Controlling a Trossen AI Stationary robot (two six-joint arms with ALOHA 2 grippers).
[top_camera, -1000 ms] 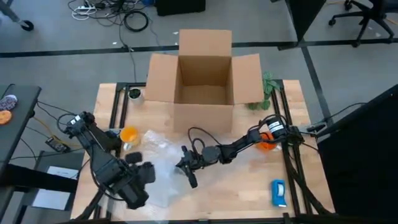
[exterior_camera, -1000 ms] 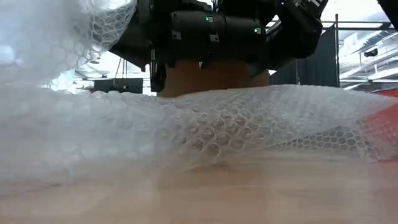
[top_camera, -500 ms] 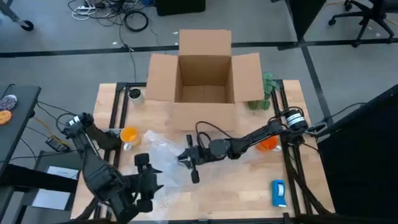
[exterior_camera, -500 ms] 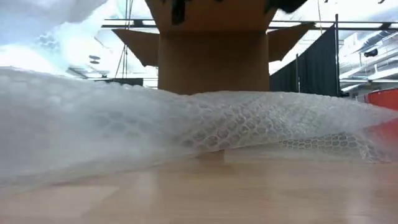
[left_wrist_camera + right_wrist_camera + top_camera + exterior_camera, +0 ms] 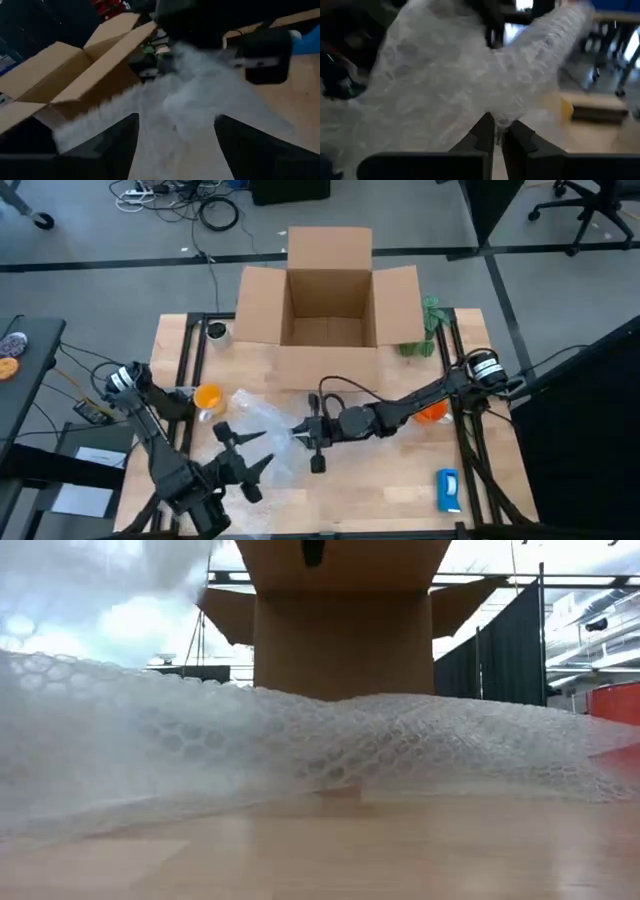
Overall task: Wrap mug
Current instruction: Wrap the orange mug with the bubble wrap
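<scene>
Big open cardboard box (image 5: 330,295) stands at the far edge of the desk (image 5: 400,480), well beyond both arms, flaps spread, apparently with nothing in it. Nothing is packed, nothing is wrapped; I'd call this the early part of the job.

Next down in size, the bubble wrap (image 5: 262,435): a crumpled clear sheet lying on the desk between the two arms, rumpled into humps in the low view (image 5: 300,750). It isn't flat, and it isn't around anything.

The right end effector (image 5: 304,434) sits at the sheet's edge, fingers nearly closed, and in its wrist view the fingertips (image 5: 487,131) pinch a fold of the plastic (image 5: 470,85). So that arm has hold of the wrap.

The left end effector (image 5: 246,463) hangs over the near side of the sheet, fingers spread wide, holding nothing; the wrap lies just ahead of it (image 5: 195,100).

And the smallest piece, the one that matters: the mug (image 5: 207,396), bright orange, stands on bare wood beside the sheet's outer edge, just beyond the left end effector and well apart from the right one. No plastic touches it that I can see.

What's left, as I judge it: spread the sheet, bring the mug onto it, fold the wrap around.
</scene>
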